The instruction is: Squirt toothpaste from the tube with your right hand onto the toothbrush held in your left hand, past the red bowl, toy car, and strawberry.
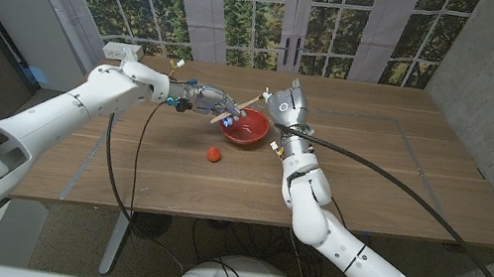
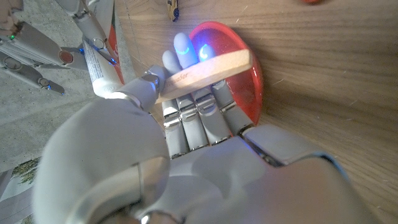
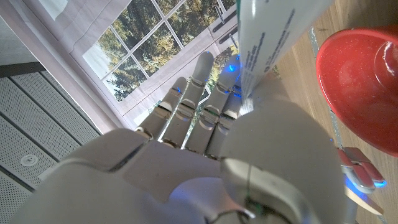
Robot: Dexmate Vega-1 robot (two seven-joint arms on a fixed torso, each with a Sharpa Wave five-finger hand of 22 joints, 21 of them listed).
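Paste could miss the brush over the red bowl.
My left hand grips the toothbrush; my right hand holds the tube; misaligned, any squirt drops in.

bowl mid-table, left hand just left of it holding the toothbrush out over its rim, right hand right behind it gripping the tube, strawberry in front of bowl, nearer the robot

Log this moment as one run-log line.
left hand: holds wooden toothbrush over red bowl | right hand: holds white toothpaste tube by bowl | red strawberry: on wooden table
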